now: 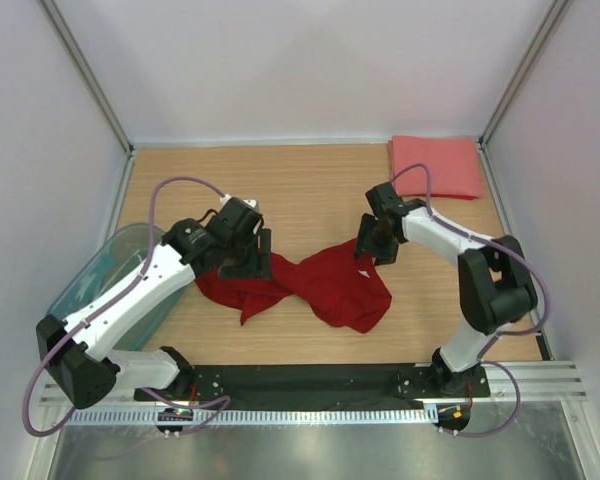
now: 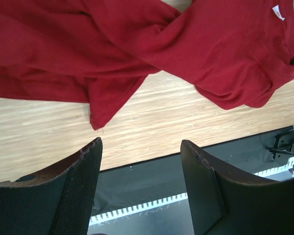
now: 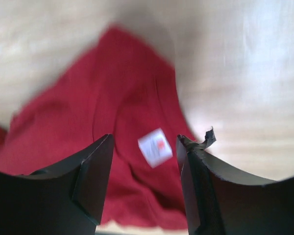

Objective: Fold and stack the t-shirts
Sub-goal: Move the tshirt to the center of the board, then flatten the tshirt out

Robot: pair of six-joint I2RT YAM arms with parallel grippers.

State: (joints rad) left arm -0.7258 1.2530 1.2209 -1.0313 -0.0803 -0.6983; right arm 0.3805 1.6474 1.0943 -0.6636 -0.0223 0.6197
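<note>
A dark red t-shirt (image 1: pixel 325 285) lies crumpled and twisted in the middle of the table. My left gripper (image 1: pixel 252 260) hovers over the shirt's left end. In the left wrist view its jaws (image 2: pixel 141 147) stand wide open with nothing between them, and the red cloth (image 2: pixel 137 44) lies beyond the tips. My right gripper (image 1: pixel 372 245) is at the shirt's upper right edge. Its jaws (image 3: pixel 144 142) are apart over the red cloth (image 3: pixel 112 98), with a white label (image 3: pixel 154 147) showing between them. A salmon-pink t-shirt (image 1: pixel 435 166) lies folded to a rectangle in the far right corner.
A translucent teal bin (image 1: pixel 100 280) sits at the table's left edge, partly under the left arm. White walls with metal posts enclose the table on three sides. A black strip (image 2: pixel 152 171) runs along the near edge by the arm bases.
</note>
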